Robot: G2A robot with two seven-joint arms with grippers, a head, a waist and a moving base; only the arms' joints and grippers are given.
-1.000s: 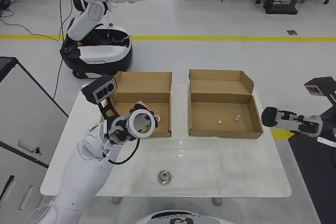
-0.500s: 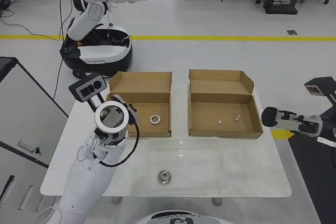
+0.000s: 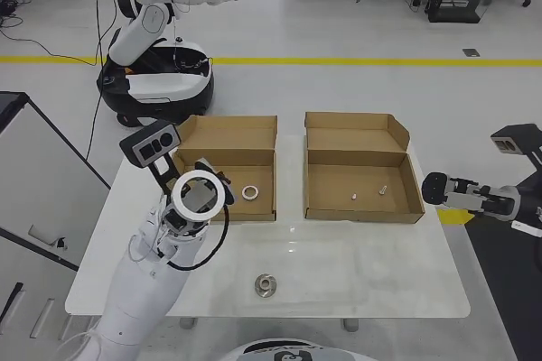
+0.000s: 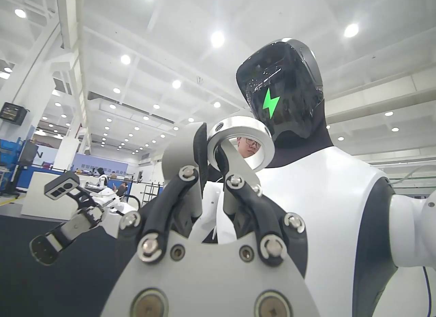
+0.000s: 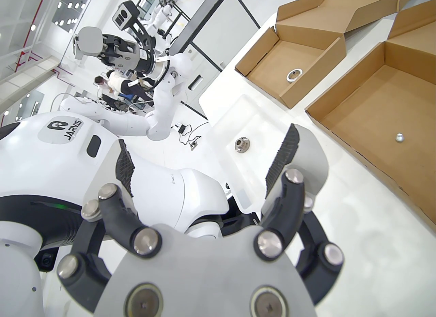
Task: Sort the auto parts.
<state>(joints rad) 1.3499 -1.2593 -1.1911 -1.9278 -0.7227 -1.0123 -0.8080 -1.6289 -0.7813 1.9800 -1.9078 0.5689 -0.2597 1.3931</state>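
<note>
My left gripper [image 4: 211, 148] points up at the head, shut on a wide silver ring [image 4: 241, 139], one finger inside the ring and one outside. From above, that ring [image 3: 199, 195] hovers over the left box's [image 3: 219, 132] near left corner. A smaller ring [image 3: 250, 191] lies inside this box. The right box [image 3: 343, 126] holds two small metal parts [image 3: 354, 193] [image 3: 382, 189]. A flanged metal part [image 3: 266, 285] sits on the white table [image 3: 388, 280] near the front. My right gripper [image 5: 207, 154] is open and empty, off the table's right edge [image 3: 434, 189].
A grey cabinet [image 3: 27, 180] stands left of the table. Another robot's base [image 3: 158, 86] is parked behind the left box. Both boxes have their lids folded back away from me.
The left arm swung the held ring left, off the left box, then came partway back to the right. The right arm has stayed still.
</note>
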